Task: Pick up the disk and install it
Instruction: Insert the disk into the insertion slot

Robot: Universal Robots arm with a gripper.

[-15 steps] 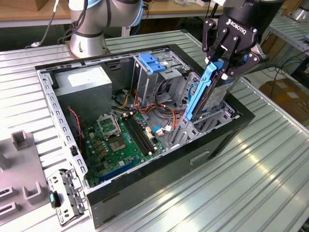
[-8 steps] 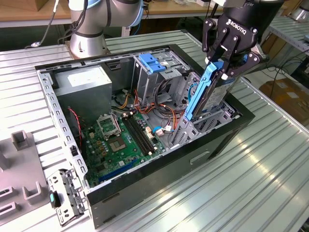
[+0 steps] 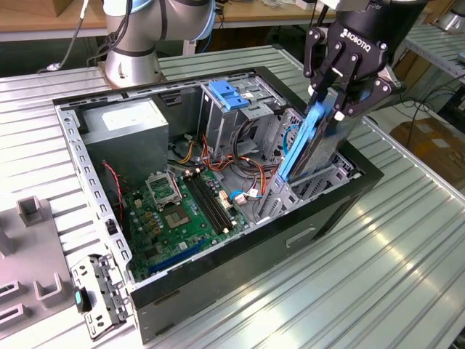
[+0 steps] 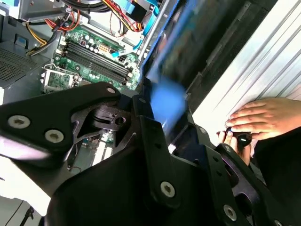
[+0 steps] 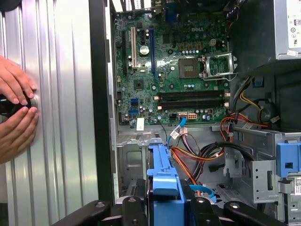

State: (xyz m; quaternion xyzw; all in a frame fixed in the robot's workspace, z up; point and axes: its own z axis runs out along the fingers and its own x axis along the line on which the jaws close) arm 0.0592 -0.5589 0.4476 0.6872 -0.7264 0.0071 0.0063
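The disk (image 3: 300, 149), a flat drive edged by a blue plastic bracket, stands on edge. Its lower end dips into the metal bay (image 3: 328, 177) at the end of the open computer case (image 3: 218, 294) on the exterior view's right. My gripper (image 3: 338, 109) is shut on the disk's upper end from above. In the first wrist view the blue bracket (image 5: 162, 174) runs out from between the black fingers (image 5: 201, 211) toward the bay. The second wrist view has the disk (image 4: 167, 101) as a blue blur beyond the fingers (image 4: 149, 141).
Inside the case lie a green motherboard (image 3: 174, 211), a grey power supply (image 3: 131, 123), loose cables and a drive cage topped by a blue caddy (image 3: 229, 94). A person's hands (image 5: 14, 108) rest on the ribbed table beside the case. Grey fixtures (image 3: 33, 211) sit at the exterior view's left.
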